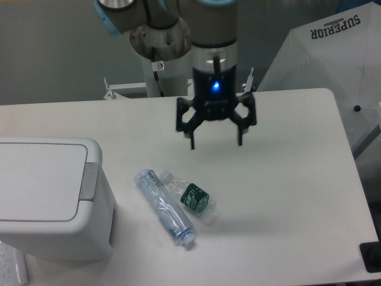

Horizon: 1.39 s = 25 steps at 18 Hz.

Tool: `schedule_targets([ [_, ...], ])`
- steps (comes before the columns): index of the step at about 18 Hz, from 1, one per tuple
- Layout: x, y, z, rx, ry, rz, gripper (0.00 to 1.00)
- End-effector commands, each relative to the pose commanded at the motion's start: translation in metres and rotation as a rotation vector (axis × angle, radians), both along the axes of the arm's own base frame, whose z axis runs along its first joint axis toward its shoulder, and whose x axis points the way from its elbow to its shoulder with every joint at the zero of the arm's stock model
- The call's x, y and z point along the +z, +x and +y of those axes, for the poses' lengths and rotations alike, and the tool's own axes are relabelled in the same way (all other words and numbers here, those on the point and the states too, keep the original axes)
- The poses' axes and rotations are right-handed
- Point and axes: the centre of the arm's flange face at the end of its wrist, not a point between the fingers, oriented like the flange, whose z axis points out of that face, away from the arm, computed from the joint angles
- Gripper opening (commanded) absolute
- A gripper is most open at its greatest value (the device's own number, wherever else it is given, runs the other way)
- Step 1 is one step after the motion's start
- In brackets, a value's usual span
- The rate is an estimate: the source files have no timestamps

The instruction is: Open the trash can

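Note:
The trash can is a large white boxy bin at the table's left front, its flat lid down and a grey push tab on its right side. My gripper hangs open above the middle of the table, fingers pointing down with nothing between them. It is well to the right of the bin and a little behind the bottles.
Two crushed clear bottles lie side by side at the table's middle front: a longer one with a blue tint and a shorter one with a green label. The robot's base column stands behind the table. A white umbrella is at the right.

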Motion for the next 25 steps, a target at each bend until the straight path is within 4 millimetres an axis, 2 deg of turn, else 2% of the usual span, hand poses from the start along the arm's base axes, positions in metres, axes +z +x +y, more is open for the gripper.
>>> schedule_targets([
  [1,0.002,0.0,0.003,0.023,0.024,-0.009,1.0],
  [3,0.006,0.016,0.019,0.027,0.096,-0.054,1.0],
  [7,0.012,0.03,0.029,0.044,0.169,-0.11,1.0],
  [11,-0.001,0.054,0.045,-0.001,0.149,-0.129,1.0],
  [14,0.001,0.065,0.05,-0.018,0.15,-0.129,1.0],
  [17,-0.007,0.074,0.058,-0.039,0.136,-0.139,1.0],
  [25,-0.021,0.079,0.063,-0.05,0.115,-0.153,1.0],
])
